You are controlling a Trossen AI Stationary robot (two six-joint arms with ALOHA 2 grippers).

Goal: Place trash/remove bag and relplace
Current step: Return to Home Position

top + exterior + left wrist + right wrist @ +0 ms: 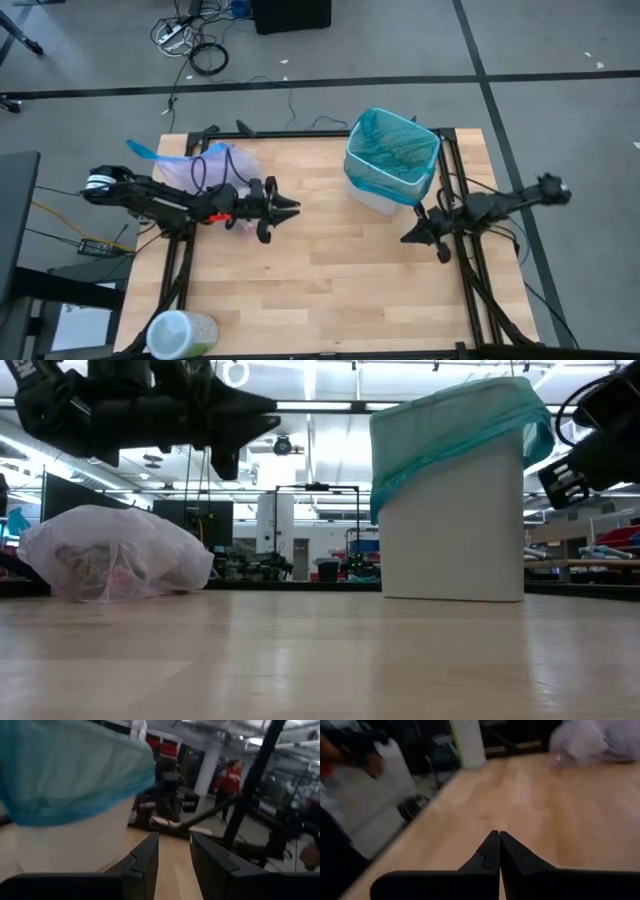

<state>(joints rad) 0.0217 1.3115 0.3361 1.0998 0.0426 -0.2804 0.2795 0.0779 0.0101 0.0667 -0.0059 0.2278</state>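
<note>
One bag (pixel 215 165) lies at the table's (pixel 330 280) back-left edge (the trash (pixel 95 565) inside it is only a blur); one white bin (pixel 372 198), teal-lined, stands near the back-right corner; left gripper (pixel 287 207) hangs released over mid-table; right gripper (pixel 408 238) clenched, empty, near the right edge.

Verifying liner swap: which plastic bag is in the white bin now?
The translucent teal-green plastic bag: it lines the white rectangular bin, rim folded over the edge. The translucent pale pink bag lies on the wooden table, apart.
</note>
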